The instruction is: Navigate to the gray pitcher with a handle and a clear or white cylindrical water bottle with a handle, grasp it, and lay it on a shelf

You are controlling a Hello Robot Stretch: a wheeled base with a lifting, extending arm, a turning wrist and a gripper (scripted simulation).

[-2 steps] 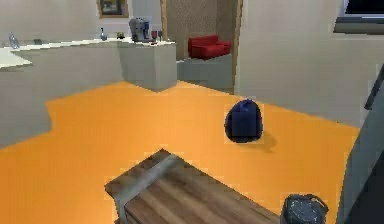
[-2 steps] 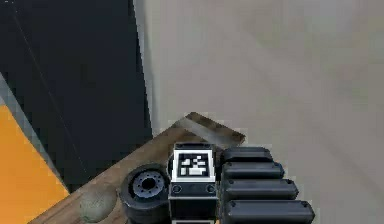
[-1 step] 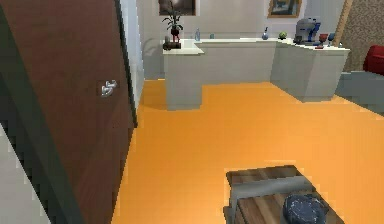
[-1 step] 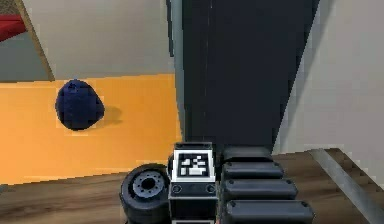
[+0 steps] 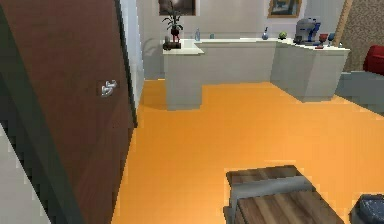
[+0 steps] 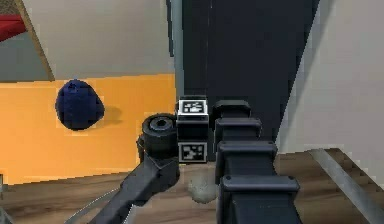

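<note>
On the far white counter point(image 5: 240, 55), toward the forward view's right, stands a grey-blue jug-like shape point(image 5: 307, 30) with a small red thing point(image 5: 322, 41) beside it. Two tiny bluish bottle shapes point(image 5: 197, 35) point(image 5: 265, 33) stand farther left on the same counter. In the arm side view the dark arm point(image 6: 255, 175) rises from the bottom edge, with its white marker squares point(image 6: 191, 110). The gripper point(image 6: 105, 205) angles down-left over a wooden surface point(image 6: 60, 200). Its far end is hard to make out, so I cannot tell whether it holds anything. A grey rounded blob point(image 6: 200, 188) lies by the wrist.
A brown door point(image 5: 70, 90) with a silver handle point(image 5: 108, 88) stands at the forward view's left. Orange floor point(image 5: 220, 130) runs to the counter, which bears a potted plant point(image 5: 173, 25). A wooden table point(image 5: 275, 195) lies close below. A dark blue round object point(image 6: 78, 103) sits on the floor.
</note>
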